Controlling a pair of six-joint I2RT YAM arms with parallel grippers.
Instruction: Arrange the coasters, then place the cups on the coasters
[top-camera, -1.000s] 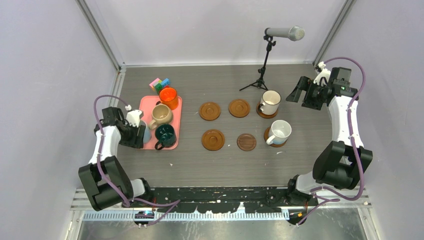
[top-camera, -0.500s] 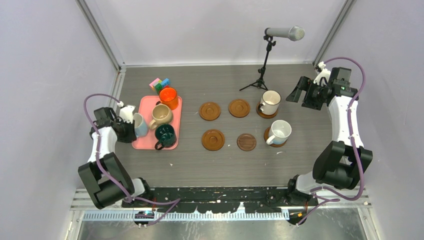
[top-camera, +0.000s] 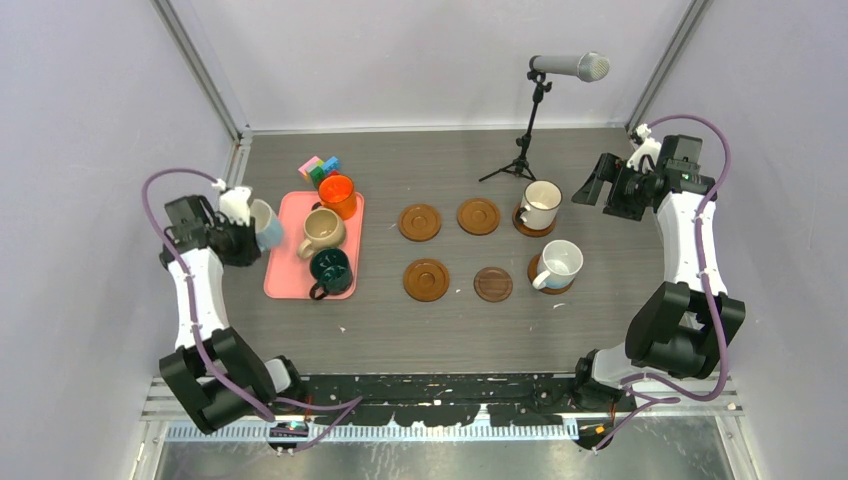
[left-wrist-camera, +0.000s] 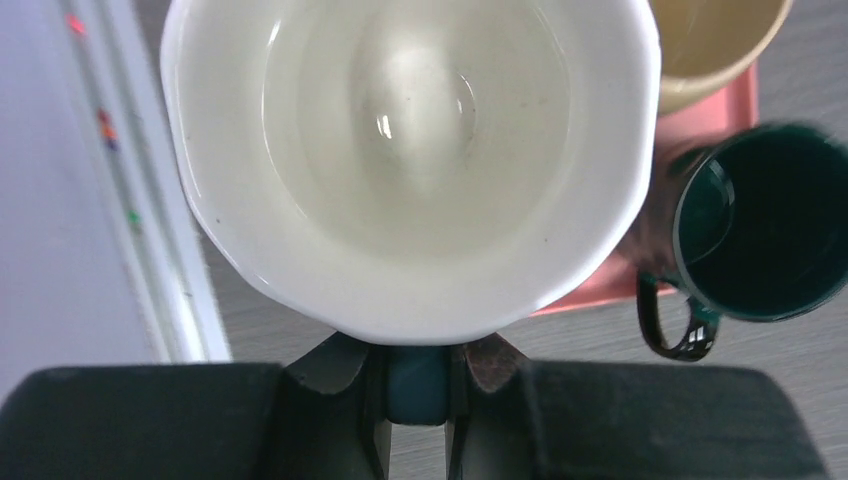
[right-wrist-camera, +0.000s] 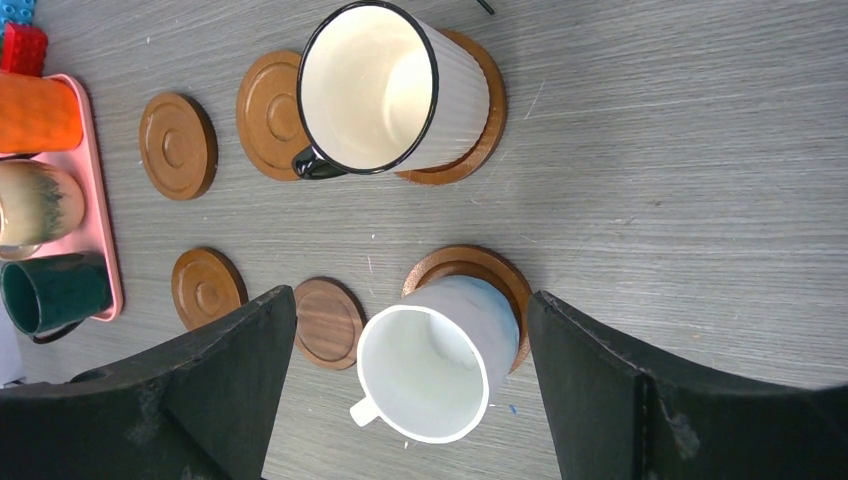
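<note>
My left gripper (left-wrist-camera: 417, 362) is shut on the blue handle of a light blue cup (left-wrist-camera: 410, 150) with a white inside, held just left of the pink tray (top-camera: 283, 272). From above, that cup (top-camera: 265, 223) sits against the left gripper (top-camera: 243, 235). On the tray stand an orange cup (top-camera: 338, 194), a beige cup (top-camera: 322, 229) and a dark green cup (top-camera: 330, 267). A cream cup (top-camera: 541, 204) and a white cup (top-camera: 560, 263) each stand on a coaster. Several bare coasters (top-camera: 420, 222) lie in two rows. My right gripper (top-camera: 592, 190) hangs open at the far right, above the table.
A microphone on a small tripod (top-camera: 527, 130) stands at the back. Coloured toy blocks (top-camera: 320, 168) lie behind the tray. Metal frame rails (top-camera: 238, 160) and walls bound the table on the left and right.
The left gripper shut on the light blue cup's handle and carried it up and to the back left, off the tray's left edge. The right arm stayed still.
</note>
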